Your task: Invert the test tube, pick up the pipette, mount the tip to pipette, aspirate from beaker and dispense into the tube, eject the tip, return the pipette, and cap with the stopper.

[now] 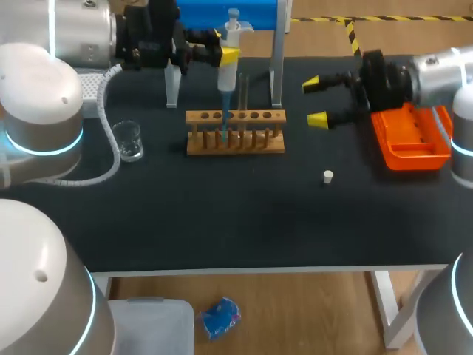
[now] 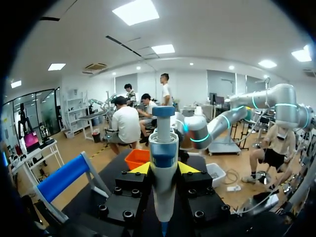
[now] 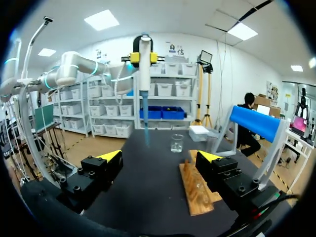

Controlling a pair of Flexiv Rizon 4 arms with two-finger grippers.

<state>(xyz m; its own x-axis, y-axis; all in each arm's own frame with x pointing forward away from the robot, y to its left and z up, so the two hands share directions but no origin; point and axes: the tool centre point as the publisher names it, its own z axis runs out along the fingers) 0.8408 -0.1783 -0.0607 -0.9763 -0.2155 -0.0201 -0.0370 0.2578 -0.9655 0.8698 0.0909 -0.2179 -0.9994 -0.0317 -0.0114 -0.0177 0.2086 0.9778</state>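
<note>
The left gripper (image 1: 228, 53) was clamped on the pipette (image 1: 228, 70) in the upper middle, its blue tip (image 1: 222, 127) on and pointing down at the rack (image 1: 235, 134), just beside the tube (image 1: 243, 96). The right gripper (image 1: 316, 101) hung open at the right, holding nothing. It looked like filling time; dropping the tip, putting the pipette back and capping with the stopper (image 1: 328, 176), lying right of middle, were left.
</note>
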